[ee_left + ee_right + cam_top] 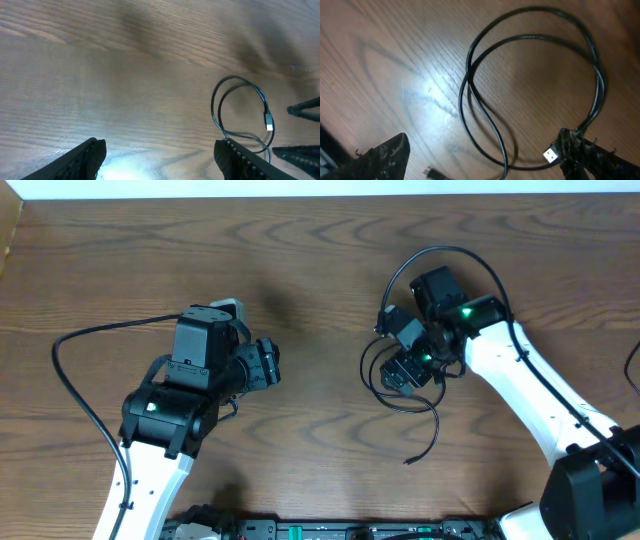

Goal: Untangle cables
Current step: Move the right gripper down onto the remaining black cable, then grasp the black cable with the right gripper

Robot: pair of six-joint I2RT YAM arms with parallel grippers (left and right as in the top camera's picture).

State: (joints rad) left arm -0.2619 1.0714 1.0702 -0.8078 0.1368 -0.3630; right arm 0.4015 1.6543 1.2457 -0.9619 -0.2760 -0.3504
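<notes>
The black cord (469, 75) lies on the table (300, 260) to the right of centre, wound in two overlapping loops that cross on one side, its small plug (550, 154) pointing out at the foot of the coil and a loose tail trailing toward the near edge; a white cord cannot be made out in any view; the right gripper (480, 145) hangs just above the coil with its jaws spread wide, both fingers clear above the cord, holding nothing; the left gripper (160, 150) is well apart to the left, released and empty over bare wood, facing the coil; judging by the crossed loops, the untangling is hardly begun, and the grasping and drawing apart are all left to do.
</notes>
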